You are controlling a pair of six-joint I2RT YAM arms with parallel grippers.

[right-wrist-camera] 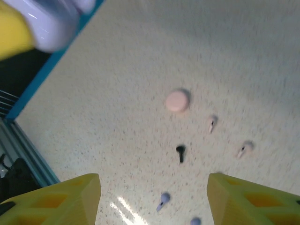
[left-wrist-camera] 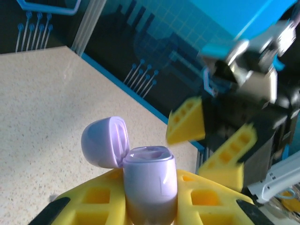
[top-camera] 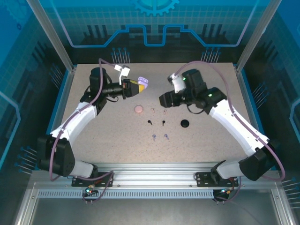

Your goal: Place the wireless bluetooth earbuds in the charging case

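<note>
Firmly closed, the left gripper (left-wrist-camera: 150, 201) clamps a rounded lavender plastic charging case (left-wrist-camera: 150, 180) between its yellow ribbed fingers (left-wrist-camera: 93, 199). The case body stands upright. Its hinged lid (left-wrist-camera: 105, 140) is swung open to the left in the left wrist view, so the pale hollow inside faces up. From the top camera the left gripper (top-camera: 137, 86) holds the case raised over the far half of the speckled beige table (top-camera: 93, 150), a little left of its middle.

The right gripper (right-wrist-camera: 153, 185) has its yellow jaws spread wide with nothing between them. In the top view the right gripper (top-camera: 163, 99) hangs just right of the table's middle, pointed toward the held case and apart from it. In the left wrist view its fingers (left-wrist-camera: 186, 123) show as a blur just beyond the case.

Under the two grippers, around the table's middle, six tiny stemmed earbuds lie loose on the surface in three rows of two. The pale pink earbuds (top-camera: 152, 110) are farthest from the near edge, the black earbuds (top-camera: 150, 122) come next, and the lavender earbuds (top-camera: 153, 136) are nearest it.

A pale pink round case (top-camera: 138, 109) rests just left of the pink pair. A black round case (top-camera: 185, 123) sits to the right of the black pair, toward the table's right edge.

The right wrist camera looks down on the pink case (right-wrist-camera: 177, 100), both pink earbuds (right-wrist-camera: 212, 123), one black earbud (right-wrist-camera: 180, 152) and the lavender pair (right-wrist-camera: 162, 200). The held lavender case shows blurred at that view's upper left.
</note>
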